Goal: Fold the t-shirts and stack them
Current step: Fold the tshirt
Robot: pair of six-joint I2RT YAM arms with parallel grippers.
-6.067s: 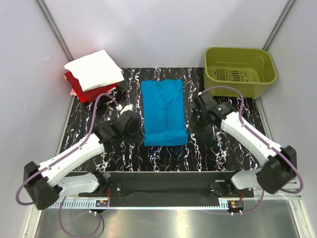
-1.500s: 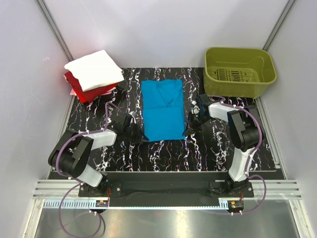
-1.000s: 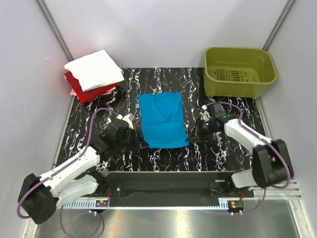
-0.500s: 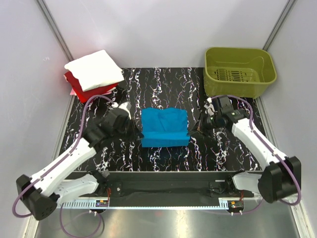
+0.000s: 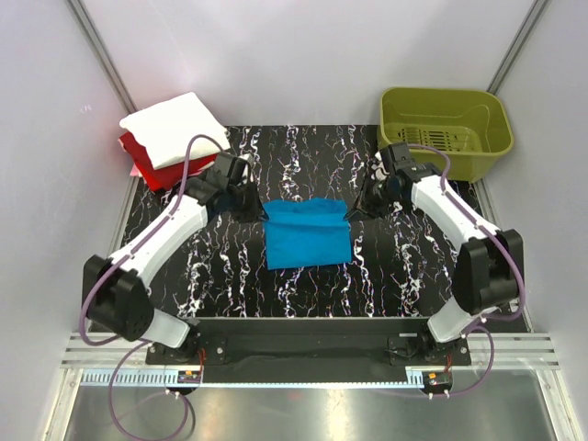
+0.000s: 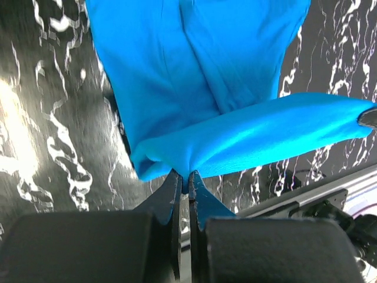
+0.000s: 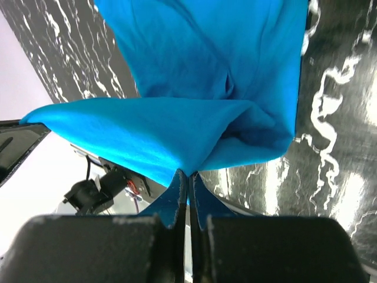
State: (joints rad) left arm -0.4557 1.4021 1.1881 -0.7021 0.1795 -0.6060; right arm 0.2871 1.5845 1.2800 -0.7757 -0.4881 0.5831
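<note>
Now left end effector point(image 5: 260, 208) and right end effector point(image 5: 353, 209) each pinch tight a corner of the bright turquoise-blue cloth t-shirt point(image 5: 308, 243), its folded edge stretched between them.

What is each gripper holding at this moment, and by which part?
Both hold the turquoise-blue cloth t-shirt: the left gripper pinches the left corner of its raised edge, the right gripper the right corner.

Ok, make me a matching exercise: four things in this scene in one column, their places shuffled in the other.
1 blue t-shirt
2 white t-shirt
3 red t-shirt
4 basket

A far right corner
B top of the far-left pile
C under another shirt
D pinched by left claw and right claw, mid-table

Pairs: 1-D, 2-B, 3-C, 4-A
</note>
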